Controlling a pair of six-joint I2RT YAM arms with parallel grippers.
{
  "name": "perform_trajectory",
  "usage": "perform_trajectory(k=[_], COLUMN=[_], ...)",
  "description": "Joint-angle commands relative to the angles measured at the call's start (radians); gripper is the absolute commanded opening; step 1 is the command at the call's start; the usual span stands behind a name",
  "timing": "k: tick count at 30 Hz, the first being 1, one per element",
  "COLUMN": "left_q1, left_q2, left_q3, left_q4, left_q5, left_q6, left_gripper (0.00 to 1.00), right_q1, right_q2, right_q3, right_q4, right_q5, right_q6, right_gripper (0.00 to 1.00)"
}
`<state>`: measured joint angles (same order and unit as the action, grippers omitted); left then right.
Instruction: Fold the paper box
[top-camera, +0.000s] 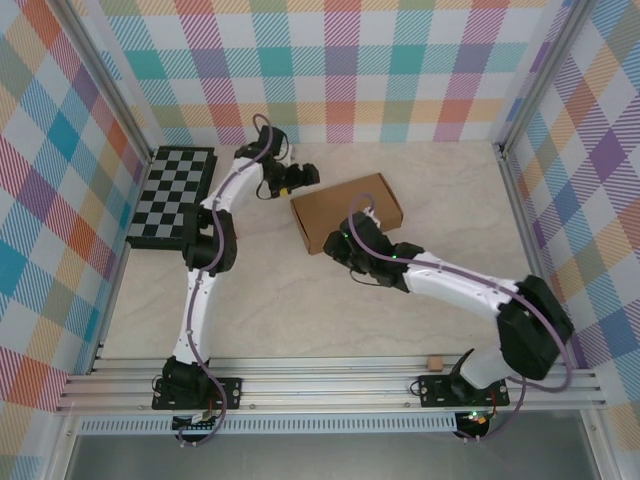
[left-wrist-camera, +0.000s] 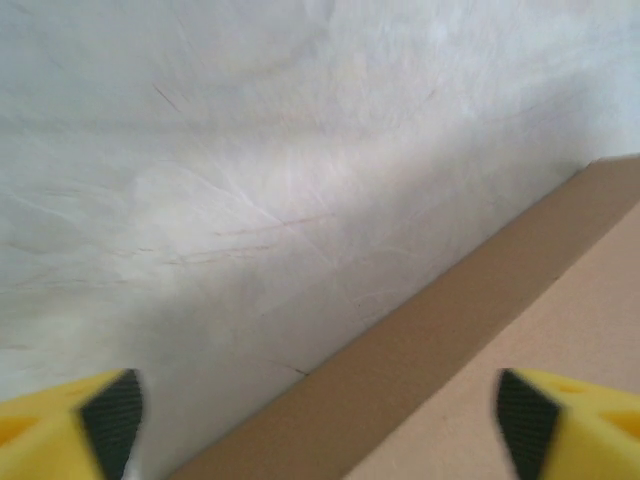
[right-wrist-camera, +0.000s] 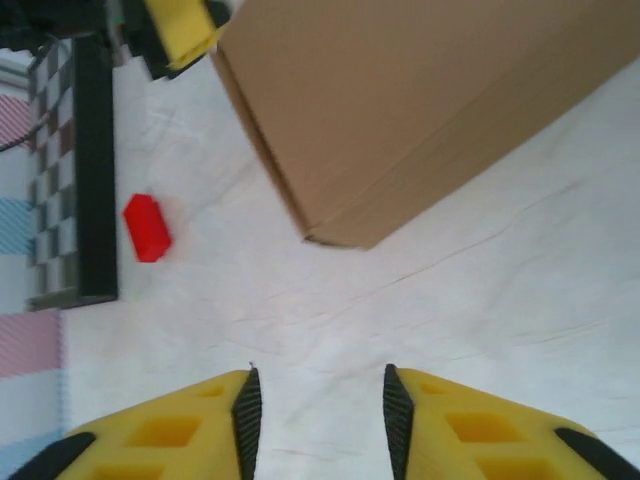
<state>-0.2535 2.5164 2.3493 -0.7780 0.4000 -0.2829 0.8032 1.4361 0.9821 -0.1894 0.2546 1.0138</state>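
Note:
The paper box (top-camera: 346, 212) is a shut brown cardboard box lying flat in the middle of the table. My left gripper (top-camera: 303, 179) hovers at the box's far left corner. In the left wrist view its fingertips (left-wrist-camera: 112, 410) stand wide apart and open (left-wrist-camera: 315, 425), with the box's edge (left-wrist-camera: 470, 320) running below between them, not gripped. My right gripper (top-camera: 336, 243) sits just off the box's near left corner. In the right wrist view it is open (right-wrist-camera: 318, 420) over bare table, and the box's corner (right-wrist-camera: 400, 110) lies a short way ahead.
A black-and-grey chessboard (top-camera: 172, 195) lies at the far left beside the left arm. A small red block (right-wrist-camera: 147, 227) rests on the table next to the chessboard (right-wrist-camera: 70, 170). A tiny brown scrap (top-camera: 434, 362) sits at the near edge. Plaid walls enclose the table.

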Motion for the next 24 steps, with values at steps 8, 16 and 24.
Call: perform_trajectory(k=[8,16,24], left_q1=[0.086,0.094,0.123], left_q2=[-0.597,-1.239,-1.289], left_q3=[-0.608,-1.648,-1.938], left_q4=[0.212,0.917,1.288], left_q5=[-0.252,-0.607,-0.712], left_q6=[0.027,0.0,0.184], left_gripper=[1.0,1.0,1.0], right_q1=[-0.55,-0.819,-0.841], right_q2=[-0.403,-0.159,-0.069], right_q3=[-0.295,-0.467,-0.539], right_q4=[0.154,0.486,0.762], right_q5=[0.04,-0.106,-0.206], right_q6=[-1.069,-0.912,-0.935], right_gripper=[0.96,0.98,1.0])
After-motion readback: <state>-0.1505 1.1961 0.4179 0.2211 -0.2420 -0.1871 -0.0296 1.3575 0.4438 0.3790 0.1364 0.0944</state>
